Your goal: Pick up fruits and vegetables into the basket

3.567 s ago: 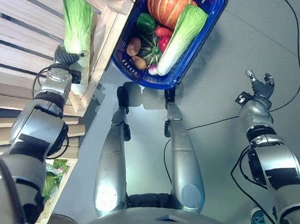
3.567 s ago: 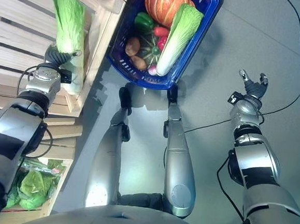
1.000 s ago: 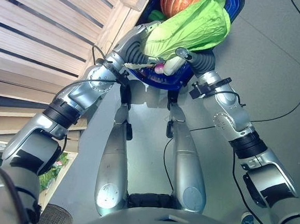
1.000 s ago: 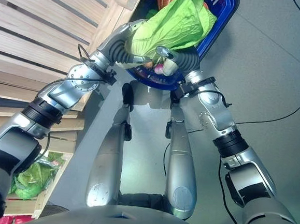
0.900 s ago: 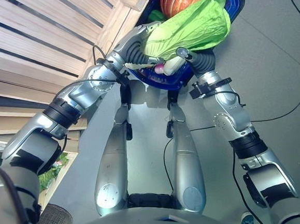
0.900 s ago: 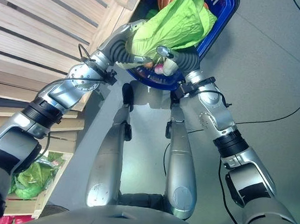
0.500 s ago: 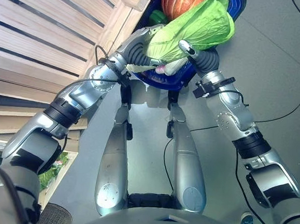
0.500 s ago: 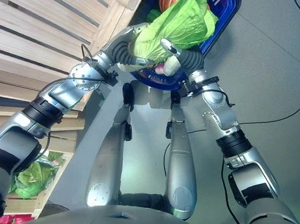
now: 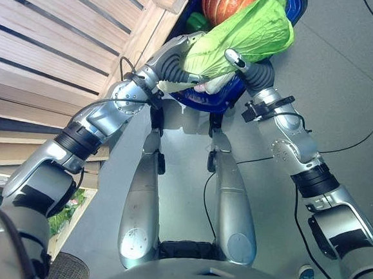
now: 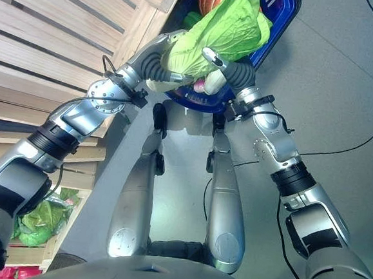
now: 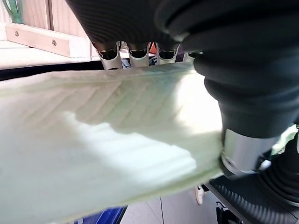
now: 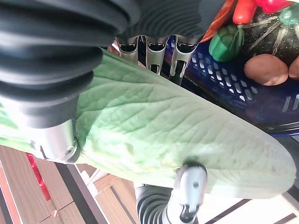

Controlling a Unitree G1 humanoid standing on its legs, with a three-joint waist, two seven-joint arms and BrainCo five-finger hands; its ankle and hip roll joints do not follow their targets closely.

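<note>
A big napa cabbage [image 9: 246, 37] with green leaves and a pale stalk end hangs tilted over the blue basket [image 9: 202, 103] on the floor. My left hand [image 9: 173, 64] grips its stalk end [image 11: 103, 140], fingers on one side and thumb [image 11: 243, 140] on the other. My right hand [image 9: 256, 71] clasps the leafy part [image 12: 177, 140], its thumb [image 12: 51, 135] against the leaf. In the basket lie an orange pumpkin [image 9: 223, 0], a green pepper [image 12: 226, 43], a dark squash [image 12: 275, 32] and a potato [image 12: 261, 69]. The cabbage hides much of the basket.
A wooden slatted shelf [image 9: 45, 51] runs along the left, its corner post right beside the basket. A crate of leafy greens [image 10: 37, 228] sits at the lower left. Grey floor [image 9: 347, 68] lies to the right of the basket.
The cabbage left the shelf in my left hand and my right hand came in to hold it. In the last second it stayed in much the same place over the basket.
</note>
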